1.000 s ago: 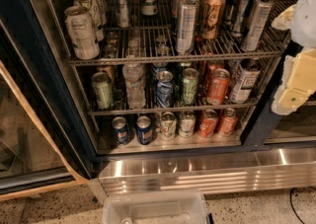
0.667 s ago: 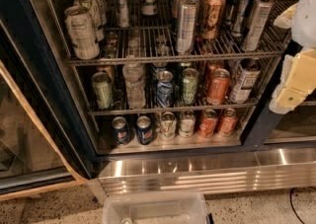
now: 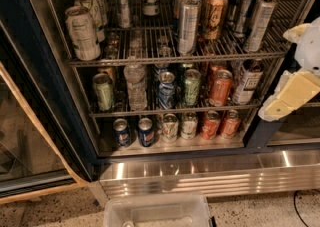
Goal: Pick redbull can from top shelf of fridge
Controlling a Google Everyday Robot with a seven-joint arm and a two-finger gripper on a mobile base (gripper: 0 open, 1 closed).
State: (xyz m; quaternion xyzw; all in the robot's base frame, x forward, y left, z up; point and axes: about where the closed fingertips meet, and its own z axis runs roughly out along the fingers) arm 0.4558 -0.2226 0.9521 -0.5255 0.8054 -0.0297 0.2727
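The fridge (image 3: pixel 46 88) stands open, its dark frame running down the left side and its ribbed steel base (image 3: pixel 200 177) along the bottom; the glass door (image 3: pixel 25 143) is at the left edge of the view. The top shelf (image 3: pixel 145 60) is a wire rack crowded with tall cans. The redbull can (image 3: pixel 188 25) stands upright at the front edge of that shelf, near its middle, right by the front rail; the orange-brown can (image 3: pixel 212 15) is just beside it to the right and a little further back. A plainer silver slim can (image 3: pixel 260 22) stands near the front right corner of the shelf, and a stout white-labelled can (image 3: pixel 82 32) occupies the front left corner.

The gripper (image 3: pixel 290 98) hangs outside the fridge at the right edge of the view, level with the middle rack (image 3: pixel 175 111) and below the right corner of the top shelf; it is well apart from the redbull can and touches nothing on the shelf. It is spread wide open.

The middle rack carries shorter cans and a clear water bottle (image 3: pixel 136 87) toward its left side; the lowest row has two blue cans (image 3: pixel 133 131) at its left end and two orange cans (image 3: pixel 220 123) at its right end. A clear plastic bin (image 3: pixel 157 210) sits on the floor by the bottom edge, in front of the steel base.
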